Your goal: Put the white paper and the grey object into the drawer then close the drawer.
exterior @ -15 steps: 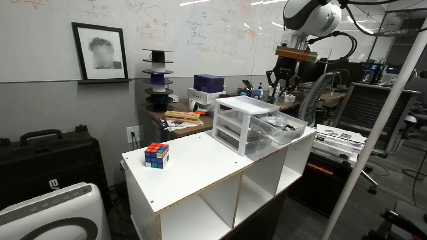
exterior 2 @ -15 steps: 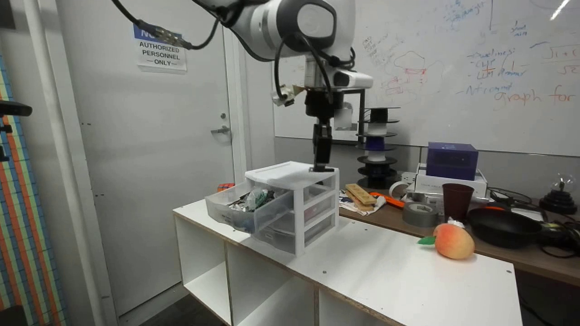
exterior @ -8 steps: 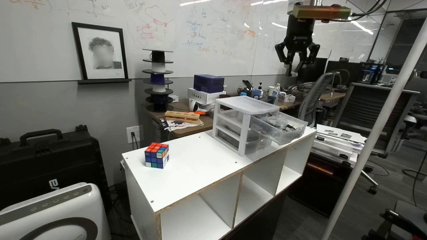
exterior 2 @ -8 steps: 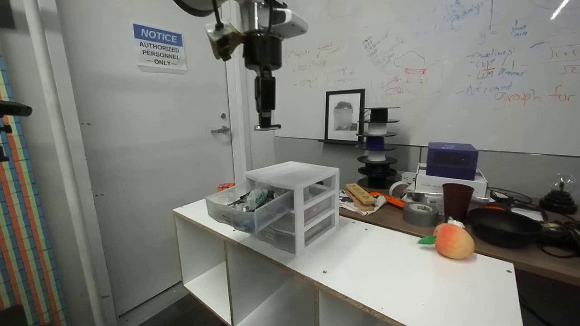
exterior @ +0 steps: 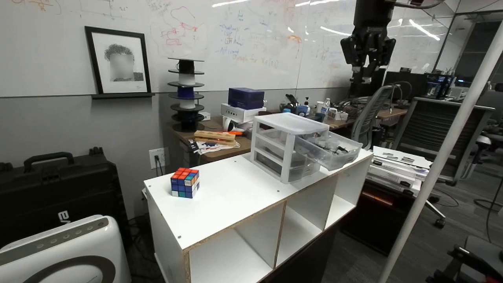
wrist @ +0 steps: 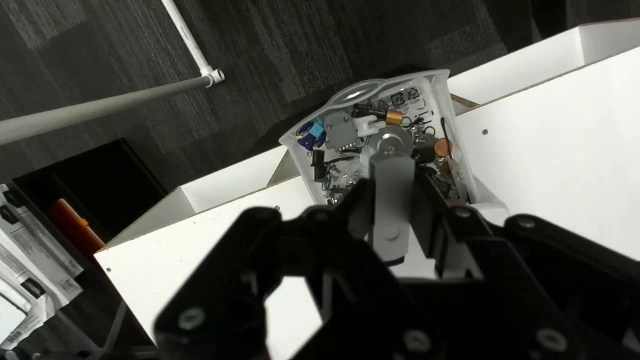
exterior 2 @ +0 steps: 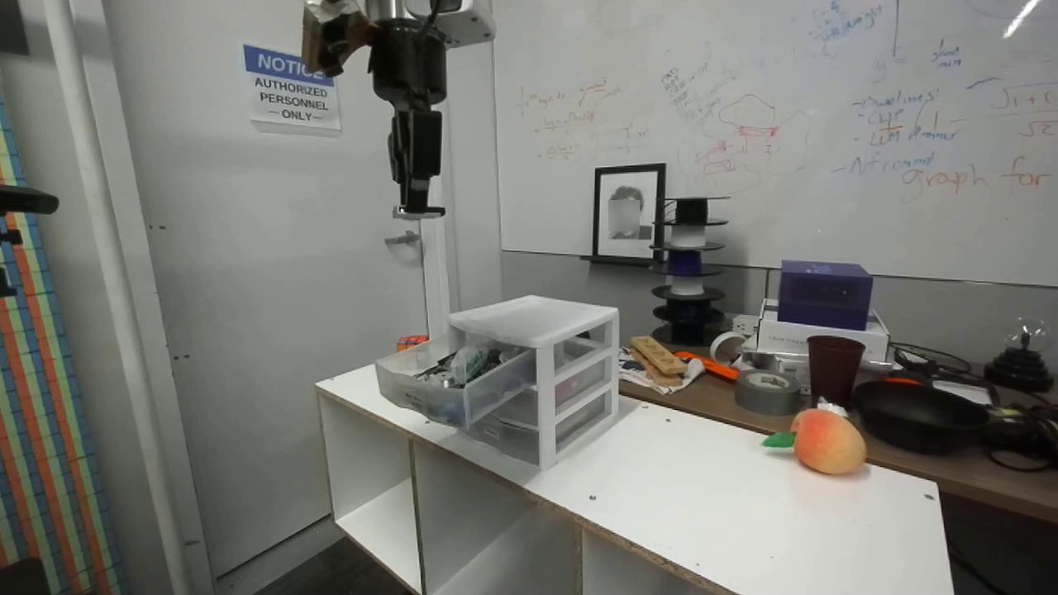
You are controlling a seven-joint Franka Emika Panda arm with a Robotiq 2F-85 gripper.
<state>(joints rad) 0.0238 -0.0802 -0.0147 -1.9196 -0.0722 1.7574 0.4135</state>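
Between my gripper's (exterior 2: pixel 419 211) fingers sits the grey object (wrist: pixel 392 215), a narrow smooth block pressed from both sides. In an exterior view the gripper (exterior: pixel 363 74) hangs high above the drawer unit, clear of it. The drawer (exterior 2: pixel 413 399) is the top one of a small white-framed unit and stands pulled out. From the wrist view the open drawer (wrist: pixel 445 80) lies below the held block, filled with small parts, coins and clear plastic. Part of its inside is hidden by the fingers and block. I cannot make out for certain where the white paper is.
The drawer unit's top (exterior: pixel 292 124) stands on a white cubby shelf (exterior: pixel 224 212). A colourful cube (exterior: pixel 184 183) and a toy peach (exterior 2: pixel 829 442) sit on that shelf. A cluttered desk (exterior 2: pixel 711 413) runs behind; a white pole (exterior: pixel 436 157) rises in front.
My gripper has risen and swung from beside the drawer unit's top to over the pulled-out drawer. Its grip looks the same. The drawer and the unit have not moved.
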